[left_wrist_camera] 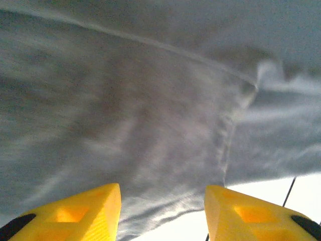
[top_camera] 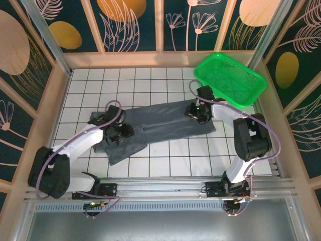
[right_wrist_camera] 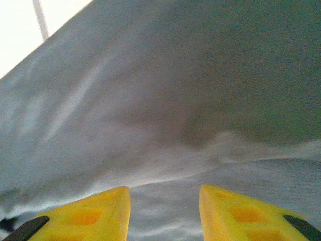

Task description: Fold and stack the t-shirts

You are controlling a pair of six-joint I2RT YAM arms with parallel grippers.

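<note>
Trouble ahead: left gripper and right gripper both hover parted, gripping nothing, over the slate-grey cloth t-shirt; a shallow pinch could bunch it.

The top view is bright and even. Light comes from above, and the white table shines without hard glare. The arms drop only small, soft shadows on the dark grey t-shirt. The green basket looks very bright. Straight lines bend a little near the edges.

The left wrist view is blurry and smeared. The cloth looks streaky, and the bit of table in the low right corner is washed-out white. The yellow fingers at the bottom are fuzzy too.

The right wrist view is dimmer and soft, with a washed-out white patch at top left and a greenish tint at top right.
</note>
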